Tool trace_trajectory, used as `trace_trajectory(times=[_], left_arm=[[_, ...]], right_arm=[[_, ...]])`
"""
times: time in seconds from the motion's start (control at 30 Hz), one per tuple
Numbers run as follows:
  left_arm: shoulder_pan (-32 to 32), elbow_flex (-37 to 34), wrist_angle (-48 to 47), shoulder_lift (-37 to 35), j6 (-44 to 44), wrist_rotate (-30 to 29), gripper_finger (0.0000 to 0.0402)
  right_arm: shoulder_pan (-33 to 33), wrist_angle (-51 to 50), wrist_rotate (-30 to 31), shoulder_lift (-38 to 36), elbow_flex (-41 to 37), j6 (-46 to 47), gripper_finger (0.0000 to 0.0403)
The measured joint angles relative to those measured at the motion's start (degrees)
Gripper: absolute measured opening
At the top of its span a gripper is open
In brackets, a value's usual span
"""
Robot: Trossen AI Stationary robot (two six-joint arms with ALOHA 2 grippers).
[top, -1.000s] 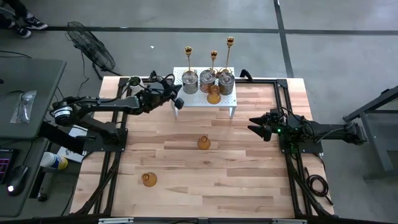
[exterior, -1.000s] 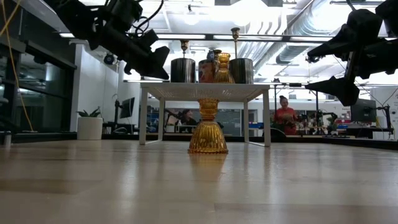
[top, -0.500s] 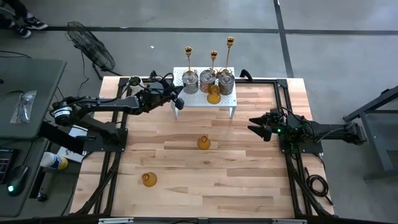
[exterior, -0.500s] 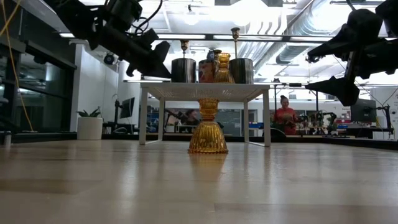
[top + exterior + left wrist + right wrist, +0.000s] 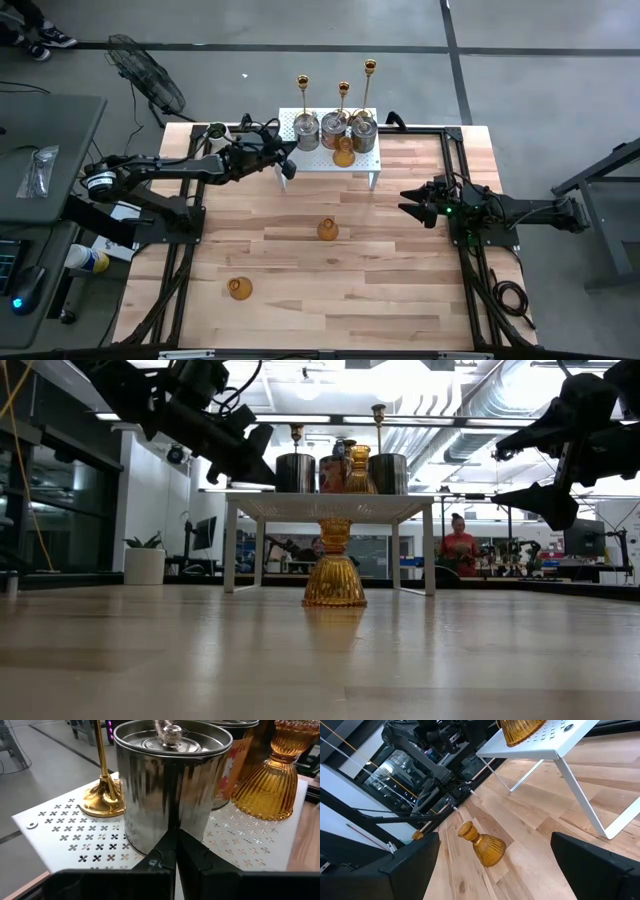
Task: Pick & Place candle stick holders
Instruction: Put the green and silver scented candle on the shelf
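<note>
Four candle stick holders [image 5: 334, 128] stand on the white rack [image 5: 365, 162] at the upper middle of the frame. Two amber holders [image 5: 327, 230] remain on the wooden surface [image 5: 400, 280] below. The left gripper [image 5: 285, 158], jaws closed and empty, hovers beside the rack; the right gripper [image 5: 413, 202] waits with jaws open.

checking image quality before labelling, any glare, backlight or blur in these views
Low view: bright ceiling lights backlight the white rack, both arms read as silhouettes. Left wrist view: silver lidded tin mirrors its surroundings; the shut left gripper is close and soft. Right wrist view: its own fingers are blurred dark shapes.
</note>
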Motion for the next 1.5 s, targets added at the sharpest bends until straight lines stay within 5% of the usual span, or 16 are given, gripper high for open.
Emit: trace_trajectory(times=[1.5], left_arm=[[0.0,3.9,-0.6,3.4,1.8,0.2,0.0000]], right_arm=[[0.0,0.0,0.0,0.0,0.0,0.0,0.0375]])
